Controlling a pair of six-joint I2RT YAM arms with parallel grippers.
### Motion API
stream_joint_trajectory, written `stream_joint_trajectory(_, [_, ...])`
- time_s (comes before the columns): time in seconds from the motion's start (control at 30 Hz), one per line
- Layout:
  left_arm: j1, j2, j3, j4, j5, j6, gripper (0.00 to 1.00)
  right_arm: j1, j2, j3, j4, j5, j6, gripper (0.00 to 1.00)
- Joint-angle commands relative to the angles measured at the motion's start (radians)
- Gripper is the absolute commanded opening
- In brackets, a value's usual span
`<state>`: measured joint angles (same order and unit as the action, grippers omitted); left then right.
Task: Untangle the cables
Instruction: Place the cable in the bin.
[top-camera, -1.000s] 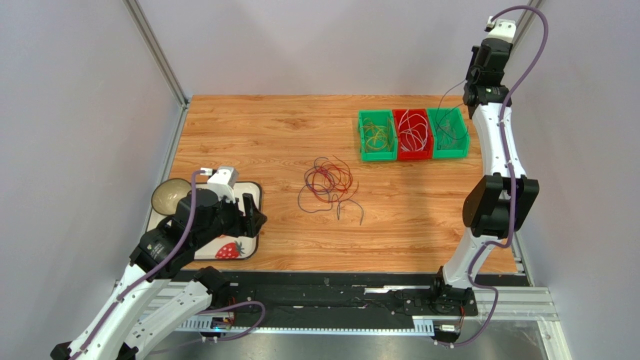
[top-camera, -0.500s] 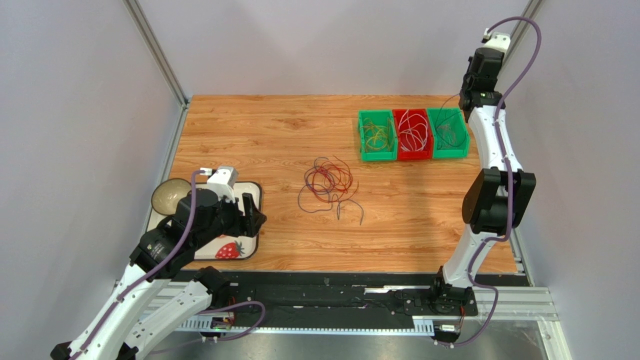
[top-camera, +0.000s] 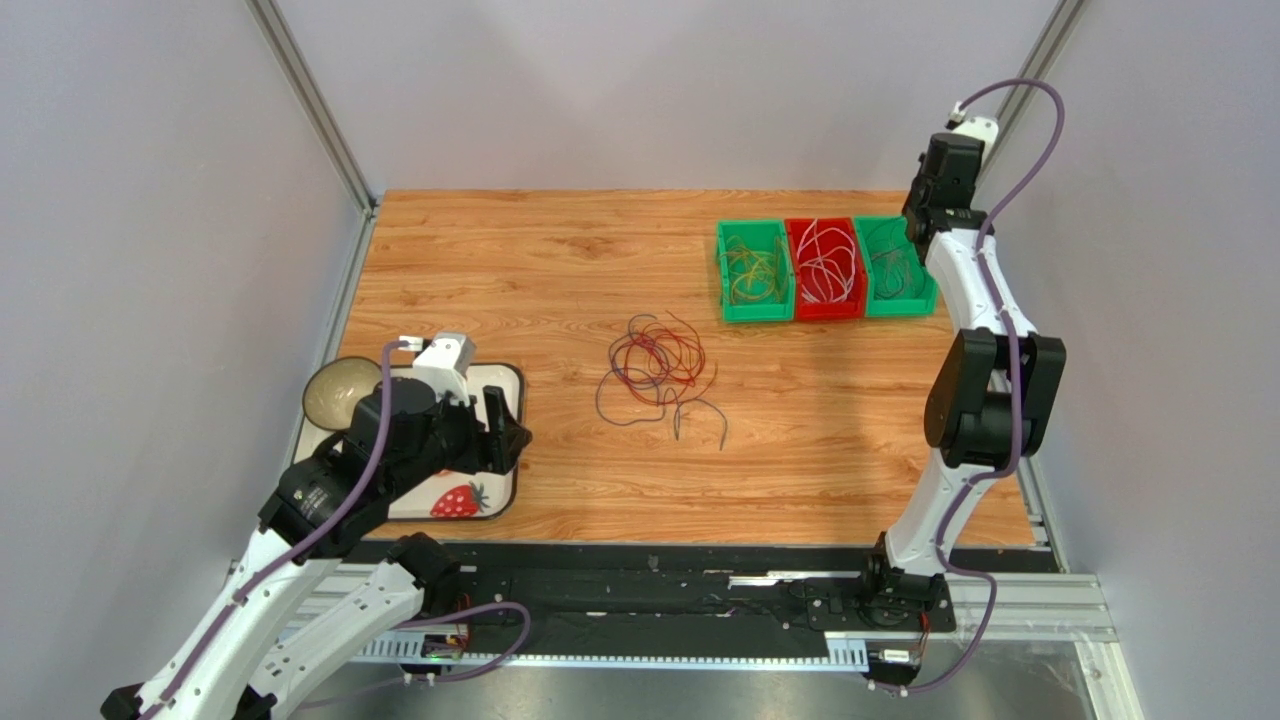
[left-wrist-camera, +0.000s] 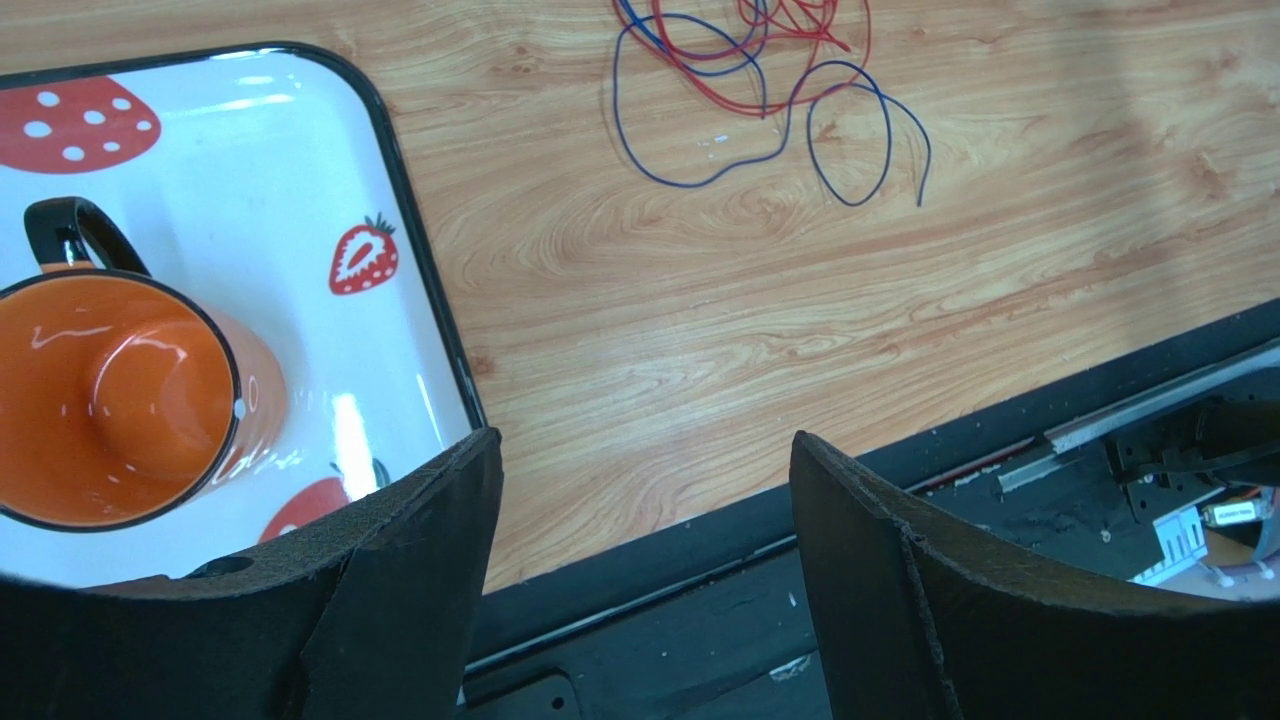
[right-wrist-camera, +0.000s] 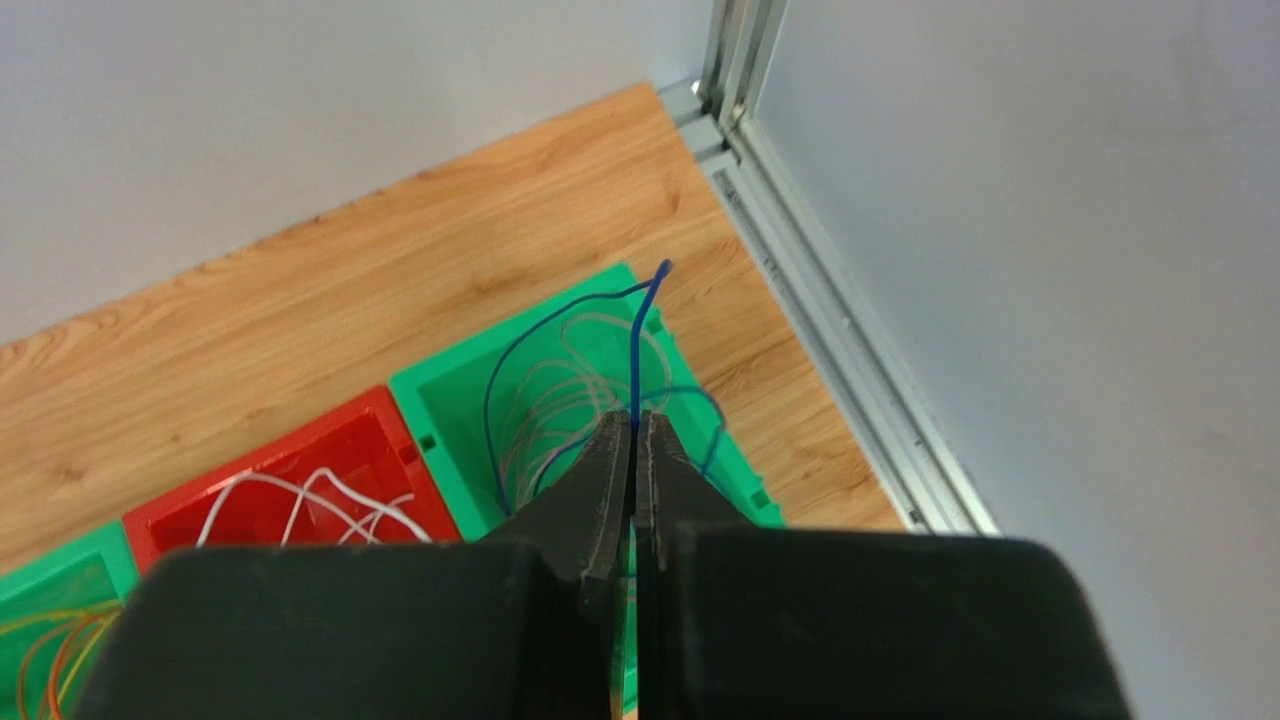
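The cables (top-camera: 657, 368) lie as a loose tangle of red and dark blue-purple loops on the middle of the wooden table, and they also show at the top of the left wrist view (left-wrist-camera: 751, 60). My right gripper (right-wrist-camera: 633, 425) is shut on a thin blue cable (right-wrist-camera: 640, 338), whose end sticks up past the fingertips. It hangs over the rightmost green bin (right-wrist-camera: 443, 393); in the top view the right gripper (top-camera: 918, 207) sits at the bin's far right corner. My left gripper (left-wrist-camera: 643, 438) is open with nothing between its fingers, held well above the table's front-left edge (top-camera: 516, 435).
Three bins stand in a row at the back right: a green bin (top-camera: 753, 311) with yellow wires, a red bin (top-camera: 825, 311) with white wires, a green bin (top-camera: 897, 308) with grey and blue wires. A strawberry-print tray (left-wrist-camera: 301, 165) holds an orange mug (left-wrist-camera: 120, 398); a bowl (top-camera: 340, 390) lies beside it.
The right arm has come down and to the left with the blue cable, closer over the rightmost green bin. The left arm and the tangle have stayed put.
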<state>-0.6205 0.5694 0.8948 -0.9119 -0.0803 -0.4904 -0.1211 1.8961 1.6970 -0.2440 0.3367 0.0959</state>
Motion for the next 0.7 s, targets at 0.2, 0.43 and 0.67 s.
stream_joint_trajectory(0.2, [-0.004, -0.017, 0.012, 0.004, -0.006, -0.007, 0.78, -0.003, -0.031, -0.094, 0.009, -0.142, 0.108, 0.00])
stream_joint_trajectory(0.43, [-0.002, -0.020, 0.012, 0.004, -0.007, -0.007, 0.78, -0.003, 0.006, -0.092, -0.012, -0.248, 0.136, 0.00])
stream_joint_trajectory(0.67, [-0.004, -0.025, 0.012, 0.004, -0.007, -0.008, 0.78, -0.034, 0.066, -0.100, -0.014, -0.366, 0.202, 0.00])
